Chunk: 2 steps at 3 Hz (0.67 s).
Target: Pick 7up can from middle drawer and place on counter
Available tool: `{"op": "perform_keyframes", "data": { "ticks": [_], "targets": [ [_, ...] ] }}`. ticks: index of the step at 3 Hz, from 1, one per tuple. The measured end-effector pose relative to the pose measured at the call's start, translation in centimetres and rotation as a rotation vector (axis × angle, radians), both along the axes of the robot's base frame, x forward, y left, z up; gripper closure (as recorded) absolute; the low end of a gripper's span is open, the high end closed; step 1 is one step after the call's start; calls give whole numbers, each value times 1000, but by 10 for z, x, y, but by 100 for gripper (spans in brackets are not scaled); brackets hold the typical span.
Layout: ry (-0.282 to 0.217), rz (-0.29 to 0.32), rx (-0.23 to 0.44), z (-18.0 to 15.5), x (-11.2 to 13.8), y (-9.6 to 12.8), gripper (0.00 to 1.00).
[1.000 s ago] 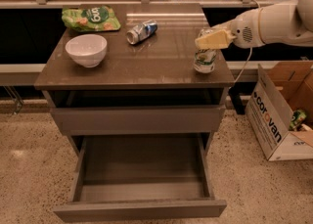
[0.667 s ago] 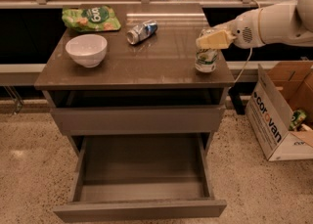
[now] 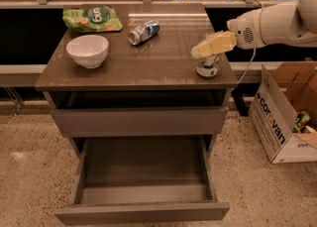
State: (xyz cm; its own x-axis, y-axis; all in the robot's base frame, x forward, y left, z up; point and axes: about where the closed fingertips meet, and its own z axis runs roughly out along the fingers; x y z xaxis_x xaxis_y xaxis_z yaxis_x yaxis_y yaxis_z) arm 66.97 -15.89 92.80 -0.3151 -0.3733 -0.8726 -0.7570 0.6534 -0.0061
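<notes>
The 7up can (image 3: 207,64), green and white, stands upright on the counter (image 3: 148,65) near its right front corner. My gripper (image 3: 204,49) reaches in from the right on a white arm and sits at the can's top, covering its rim. The middle drawer (image 3: 141,171) is pulled out below, its flat dark floor bare.
A white bowl (image 3: 87,50) stands at the counter's left. A green snack bag (image 3: 92,18) lies at the back left and a blue-and-silver can (image 3: 143,31) lies on its side at the back middle. An open cardboard box (image 3: 285,114) stands on the floor to the right.
</notes>
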Motion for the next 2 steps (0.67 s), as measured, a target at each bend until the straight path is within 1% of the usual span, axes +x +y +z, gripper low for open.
{"op": "perform_keyframes", "data": {
  "ticks": [1,2],
  "targets": [
    [-72,89,-53,20,-10,-3,0],
    [-135,193,-125,38,-24,-6,0]
  ]
}}
